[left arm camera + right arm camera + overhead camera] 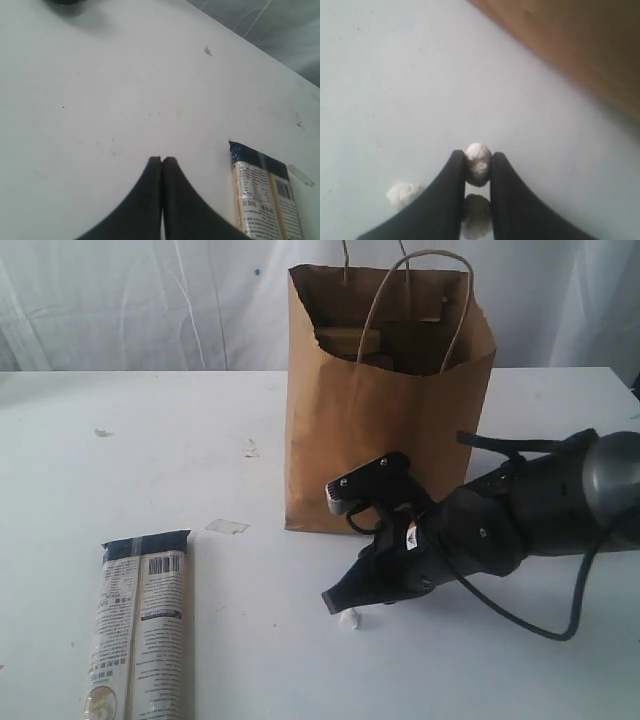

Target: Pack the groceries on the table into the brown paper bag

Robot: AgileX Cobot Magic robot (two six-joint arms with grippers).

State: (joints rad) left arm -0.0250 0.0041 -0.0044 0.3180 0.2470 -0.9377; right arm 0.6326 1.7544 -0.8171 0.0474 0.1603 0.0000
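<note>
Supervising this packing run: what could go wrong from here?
The right gripper pinches a paper ball, not a grocery; it might end up in the bag. The ball sits at the very fingertips, so it could slip out. The packet lies flat on the table; it may be hard to grasp.

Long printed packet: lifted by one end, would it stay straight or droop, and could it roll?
The long printed packet lies flat on the table, so rolling seems unlikely. Being long and narrow, it would probably droop or swing if gripped at one end. Its wrapper looks like smooth film, possibly slippery.
</note>
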